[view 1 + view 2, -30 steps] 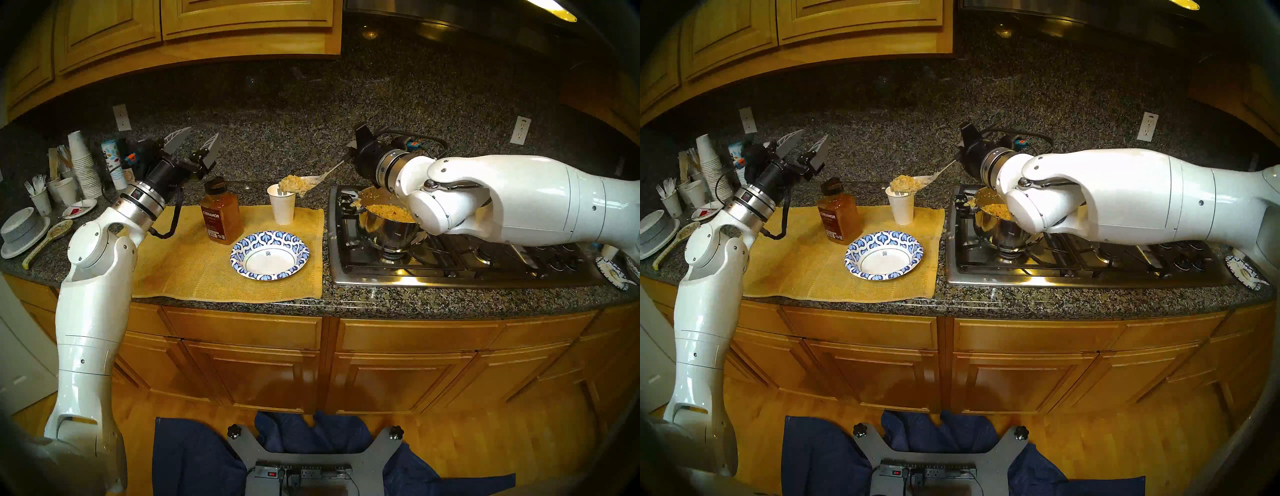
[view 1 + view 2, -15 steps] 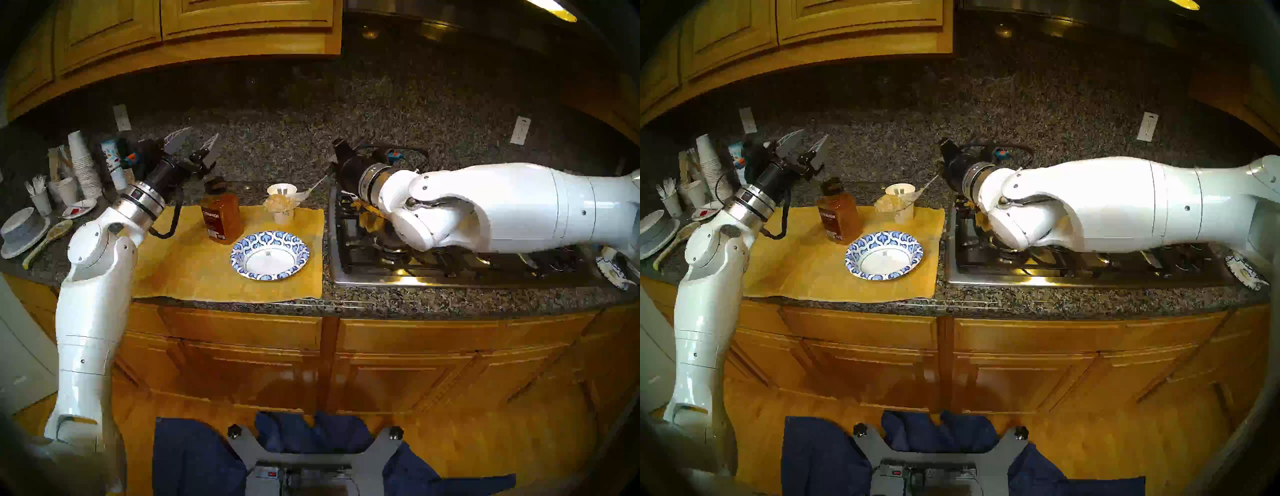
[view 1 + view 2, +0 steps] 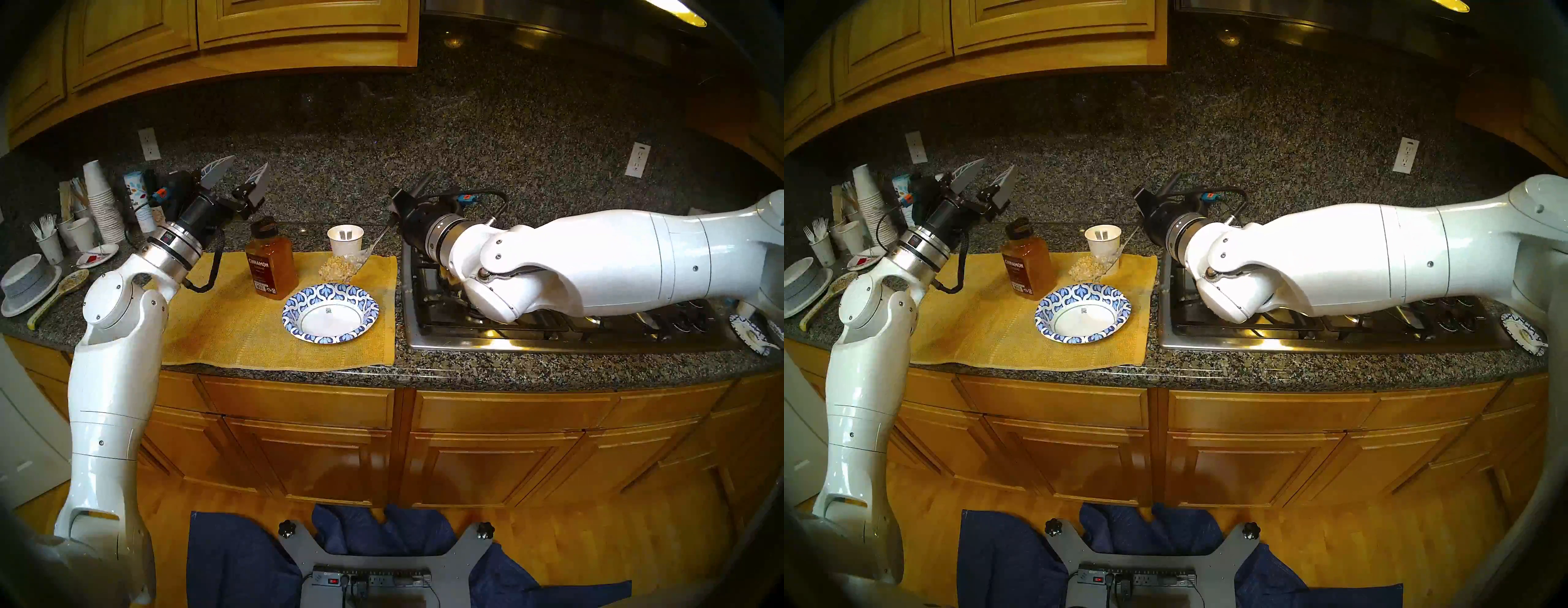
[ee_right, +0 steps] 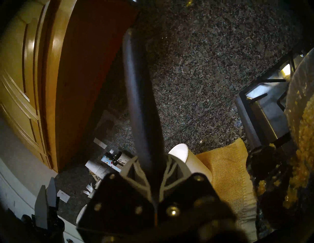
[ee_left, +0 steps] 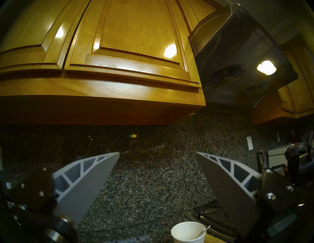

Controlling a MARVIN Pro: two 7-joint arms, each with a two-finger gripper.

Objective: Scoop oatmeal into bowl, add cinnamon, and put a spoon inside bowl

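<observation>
The right gripper point(image 3: 396, 206), clenched on the dark-handled metal ladle point(image 3: 373, 248), carries lumpy tan oatmeal point(image 3: 338, 267) just behind the round blue-patterned paper bowl point(image 3: 330, 313) on the woven yellow cloth point(image 3: 220, 322), while the left gripper point(image 3: 237, 174) hangs released, its ribbed wedge fingers spread.

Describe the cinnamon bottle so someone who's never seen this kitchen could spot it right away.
Find the yellow cloth on the granite counter, left of the stove. The cinnamon stands at its back edge, beside a white paper cup: the only clear bottle of orange-brown powder, dark-capped.
</observation>
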